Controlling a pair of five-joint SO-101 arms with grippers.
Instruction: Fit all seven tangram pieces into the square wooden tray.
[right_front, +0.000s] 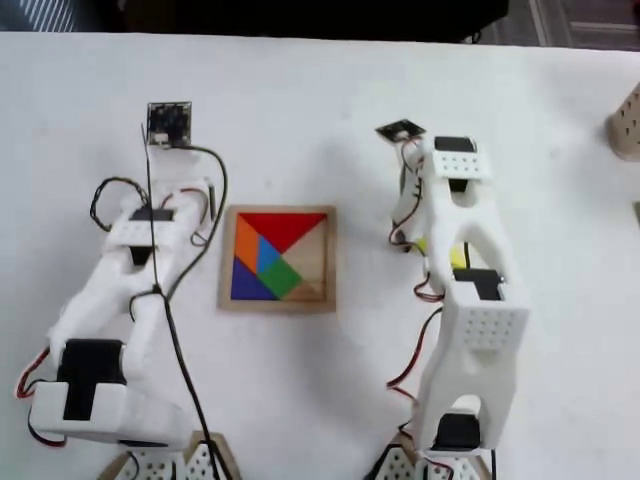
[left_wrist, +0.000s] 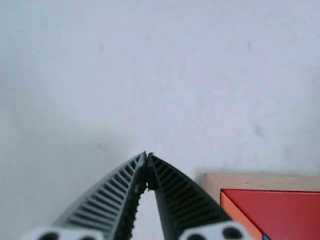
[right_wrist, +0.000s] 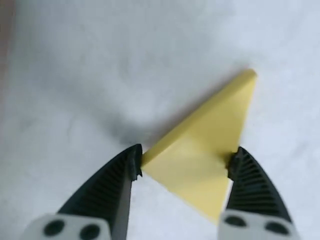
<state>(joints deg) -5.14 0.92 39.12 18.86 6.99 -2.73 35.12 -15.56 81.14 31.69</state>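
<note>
Right wrist view: the right end effector (right_wrist: 186, 156) grips a yellow triangle (right_wrist: 205, 150), one finger on each side edge, and a corner of the piece points away from the wrist. I cannot tell whether the piece touches the surface (right_wrist: 100, 60). The left end effector (left_wrist: 147, 159) is closed on nothing, its tips meeting above bare white surface, just beside a corner of the tray (left_wrist: 260, 181).

High view: the tray sits between the two arms and holds a red triangle (right_front: 285, 228), an orange piece (right_front: 246, 245), a light blue piece (right_front: 268, 255), a dark blue piece (right_front: 250, 282) and a green piece (right_front: 283, 275). Bare wood shows along its right side. The right arm (right_front: 470, 300) stretches straight out from its base at the near edge, right of the tray. The left arm (right_front: 110, 290) slants from its base towards the tray's far left corner, cables (right_front: 175, 330) trailing over it. A pale perforated block (right_front: 625, 125) stands at the right edge, and a dark strip runs behind the surface.
</note>
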